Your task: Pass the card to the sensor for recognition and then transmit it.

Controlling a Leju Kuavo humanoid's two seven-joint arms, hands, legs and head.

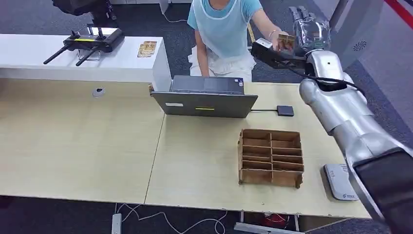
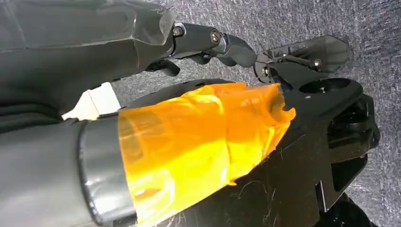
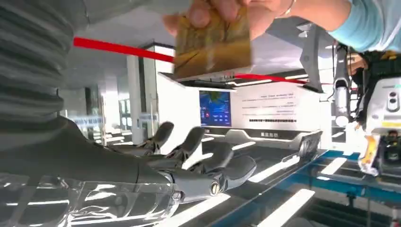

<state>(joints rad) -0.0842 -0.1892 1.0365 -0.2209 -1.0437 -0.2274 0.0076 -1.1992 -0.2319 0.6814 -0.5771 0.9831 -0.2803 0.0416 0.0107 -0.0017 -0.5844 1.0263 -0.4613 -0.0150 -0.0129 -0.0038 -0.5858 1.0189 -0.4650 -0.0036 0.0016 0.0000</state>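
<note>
A person [image 1: 221, 29] behind the table holds a brownish-gold card [image 1: 286, 40] in their fingers, up beside my raised right hand [image 1: 309, 27]. In the right wrist view the card [image 3: 213, 42] sits in the person's fingertips, and my right hand's fingers [image 3: 203, 161] are spread apart from it with nothing in them. The white sensor pad [image 1: 341, 181] lies at the table's front right edge. My left hand [image 2: 208, 40] hangs low over grey carpet and holds nothing.
A grey laptop [image 1: 209, 97] stands at the table's back middle, cabled to a small dark box [image 1: 285, 110]. A cardboard divider tray [image 1: 271, 157] sits in front of it. On the white counter [image 1: 29, 53] lie a controller [image 1: 92, 41] and more cards [image 1: 147, 48].
</note>
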